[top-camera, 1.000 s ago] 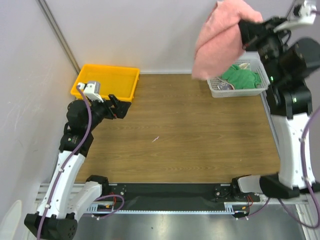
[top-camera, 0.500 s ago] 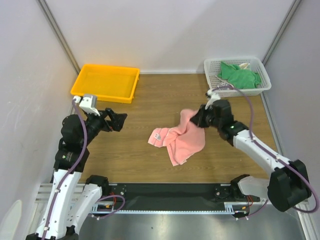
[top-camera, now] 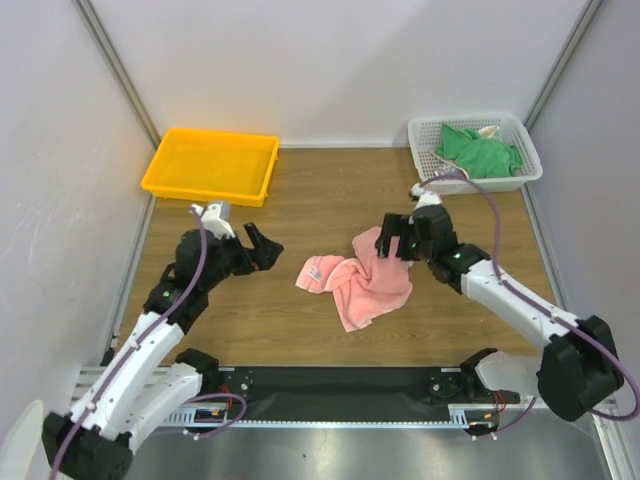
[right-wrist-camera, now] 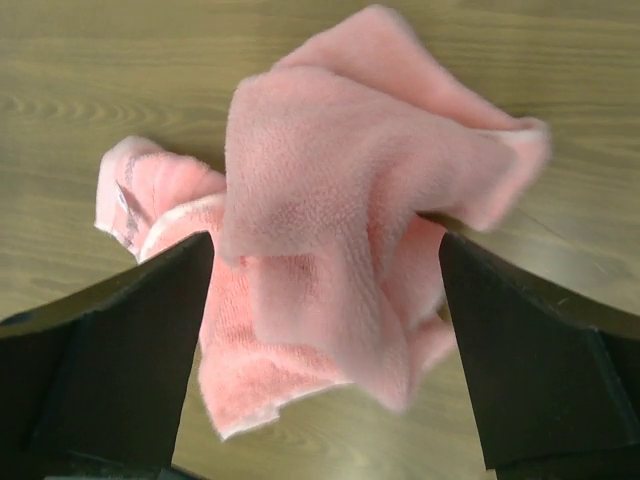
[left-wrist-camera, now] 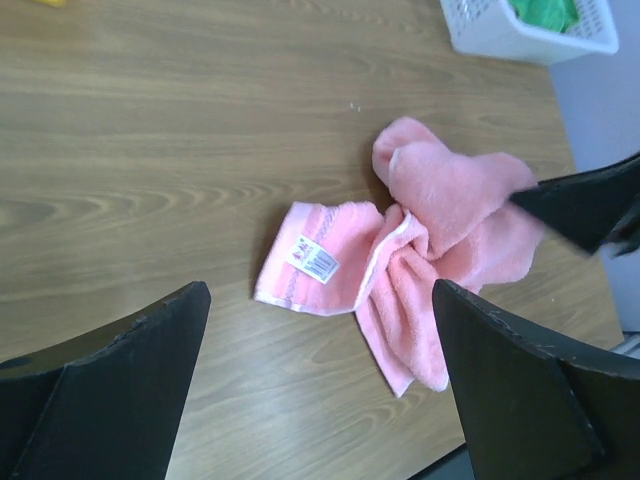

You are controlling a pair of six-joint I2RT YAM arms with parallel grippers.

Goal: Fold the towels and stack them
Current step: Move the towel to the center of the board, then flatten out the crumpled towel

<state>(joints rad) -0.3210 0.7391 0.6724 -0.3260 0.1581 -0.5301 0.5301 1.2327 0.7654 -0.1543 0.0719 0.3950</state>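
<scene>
Hiding its inner folds, crumpled pink towel (top-camera: 366, 288) at spread-open right end effector (top-camera: 392, 243); left end effector (top-camera: 264, 246) spread-open.

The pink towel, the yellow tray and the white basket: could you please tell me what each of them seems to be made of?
Pink towel: soft fleecy cloth with a matte finish, judging by its fuzzy nap and limp, crumpled folds.
Yellow tray: probably moulded plastic, as it is smooth, slightly glossy and one even colour.
White basket: likely plastic, given its rigid open-mesh walls.

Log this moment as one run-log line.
pink towel: crumpled, unfolded | right hand: open, over it | left hand: open, empty, apart from it | green towel: in basket
</scene>
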